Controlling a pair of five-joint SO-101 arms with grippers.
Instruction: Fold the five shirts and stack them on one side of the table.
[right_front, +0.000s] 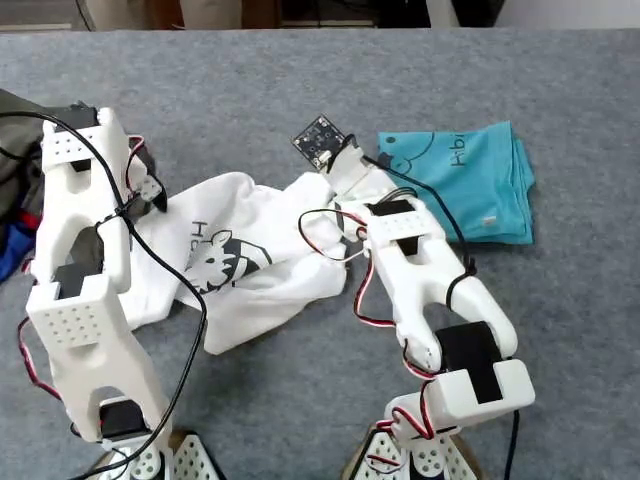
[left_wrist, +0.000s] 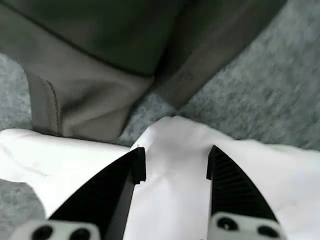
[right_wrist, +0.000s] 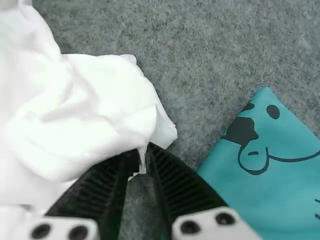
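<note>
A crumpled white shirt (right_front: 250, 262) with a dark animal print is spread on the grey felt table (right_front: 300, 80) between the arms, beside a folded teal shirt (right_front: 470, 185). One bunched edge is pinched in the almost closed right gripper (right_wrist: 142, 156). The opposite edge is straddled by the left gripper (left_wrist: 175, 162), whose jaws are held moderately apart near a dark grey garment (left_wrist: 100, 50).

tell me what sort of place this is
Probably a robotics lab bench, not a home: a grey cloth-topped table, the left arm and right arm with bare wiring mounted side by side, and a white shirt and folded teal shirt as practice pieces.
</note>
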